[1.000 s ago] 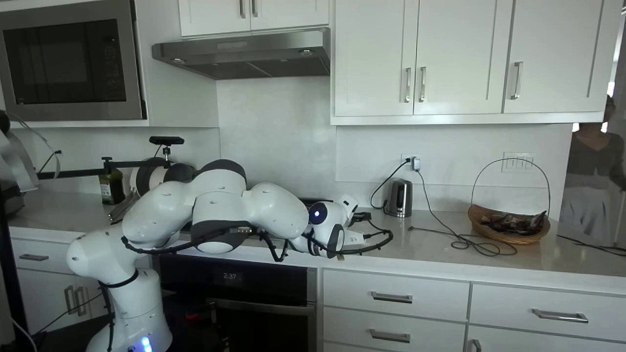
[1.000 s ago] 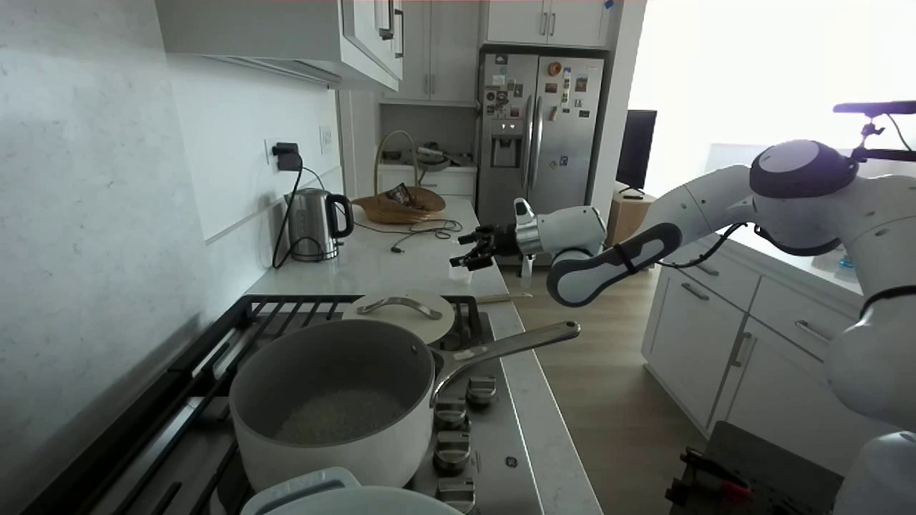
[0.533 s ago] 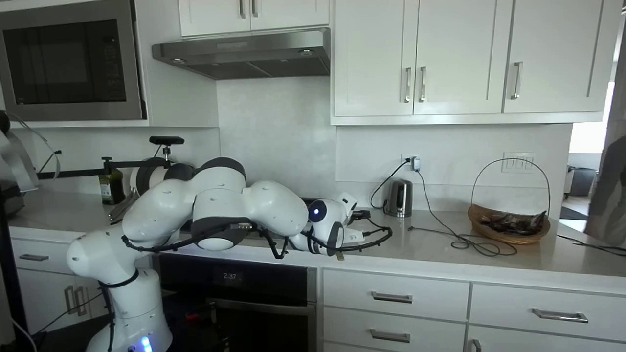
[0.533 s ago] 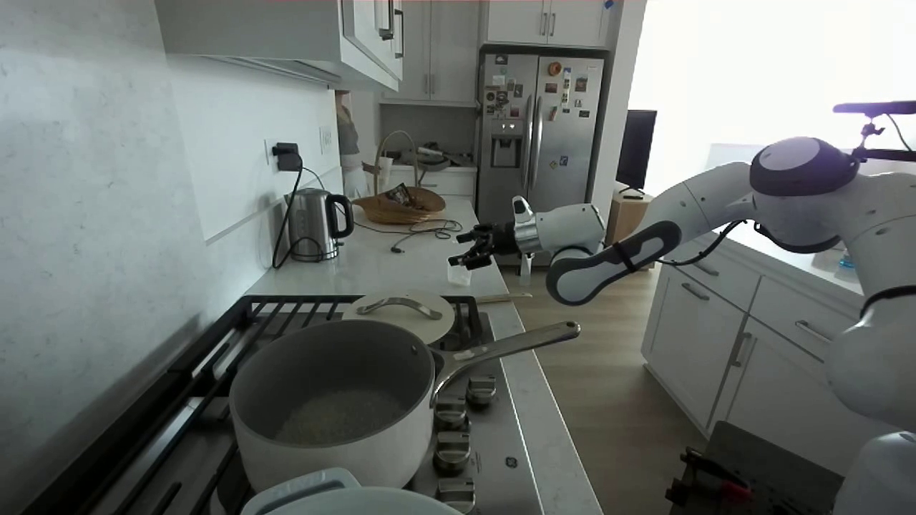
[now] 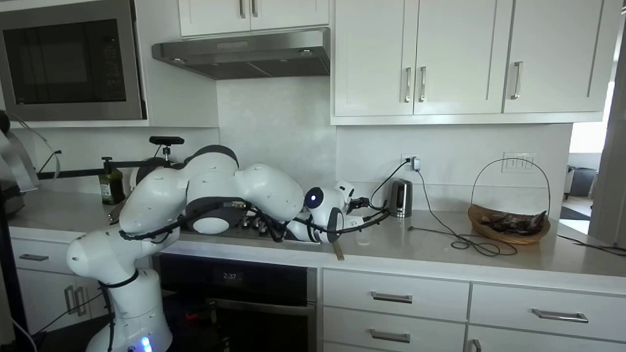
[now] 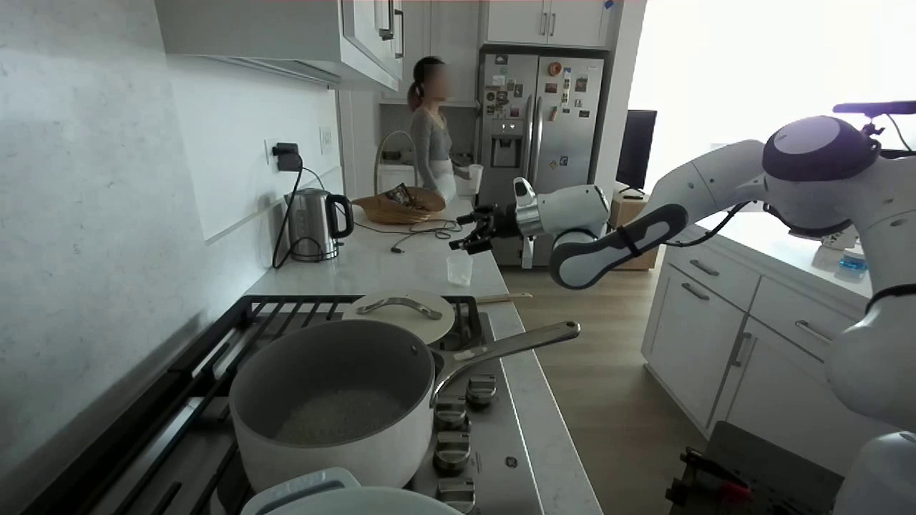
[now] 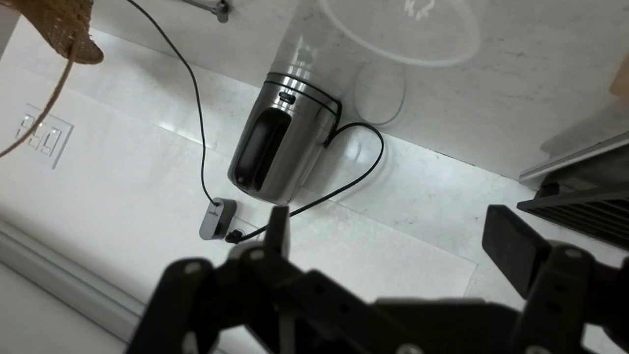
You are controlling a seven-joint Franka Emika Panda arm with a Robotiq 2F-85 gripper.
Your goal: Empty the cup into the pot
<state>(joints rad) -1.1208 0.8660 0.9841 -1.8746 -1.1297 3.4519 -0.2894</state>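
Showing the tool point(image 7: 389, 233) released in the wrist view, with its fingers point(image 7: 513, 248) spread wide and a broad gap between them. Hovering with that tool above the cup point(image 6: 459, 272), near but apart from it, in both exterior views. Seeing the cup standing upright on the desk point(image 6: 393, 272), see-through, with only part of it showing at the top of the wrist view; not being able to tell what lies inside. Finding the steel kettle point(image 6: 309, 222) near the cup, toward the wall point(image 6: 236, 154), and the basket point(image 5: 508, 239) farther along the desk from the cup. Spotting a wooden stick point(image 6: 504, 297) lying near the cup, poking out past the edge of the desk. Seeing the pot point(image 6: 336, 361) on the stove point(image 6: 494, 433) in an exterior view, well apart from the cup, with a pale layer point(image 6: 336, 415) at its bottom, and the lid point(image 6: 398, 315) lying nearer the cup. Noticing a person point(image 6: 431, 146) standing well beyond the cup, holding something white point(image 6: 475, 179).
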